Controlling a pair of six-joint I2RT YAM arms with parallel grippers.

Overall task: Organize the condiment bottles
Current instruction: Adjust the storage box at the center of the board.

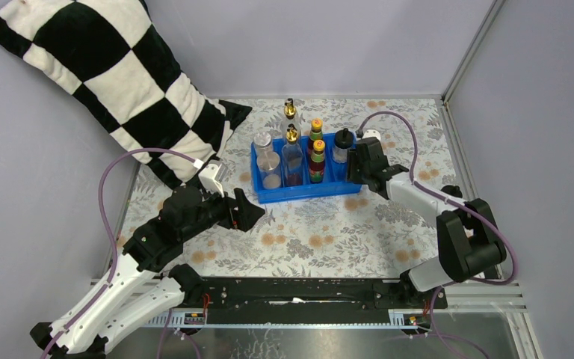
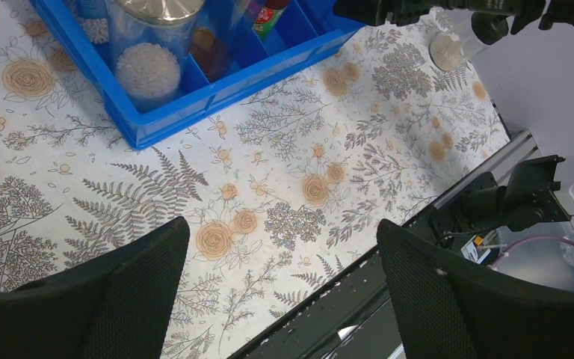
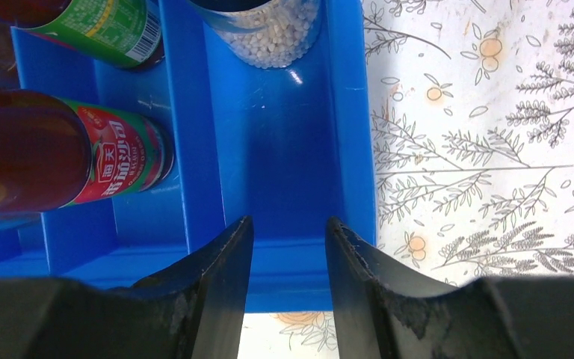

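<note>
The condiment bottles stand mostly in the blue tray (image 1: 265, 196). Two silver-lidded jars (image 1: 267, 161) fill its left end. Beside them are a gold-spouted bottle (image 1: 293, 155), two orange-capped labelled bottles (image 1: 317, 149) and a black-capped shaker (image 1: 341, 146). A second gold-spouted bottle (image 1: 290, 112) stands in the tray's back row. Another shaker (image 2: 448, 46) sits on the table off the tray's right end. My right gripper (image 3: 289, 221) is open and empty over the near half of the right compartment, with the shaker (image 3: 276, 26) at its far end. My left gripper (image 2: 284, 247) hangs open over bare table.
A black-and-white checked pillow (image 1: 112, 75) lies at the back left, reaching close to the tray's left end. Grey walls close the back and right. The metal rail (image 1: 306, 295) with the arm bases runs along the near edge.
</note>
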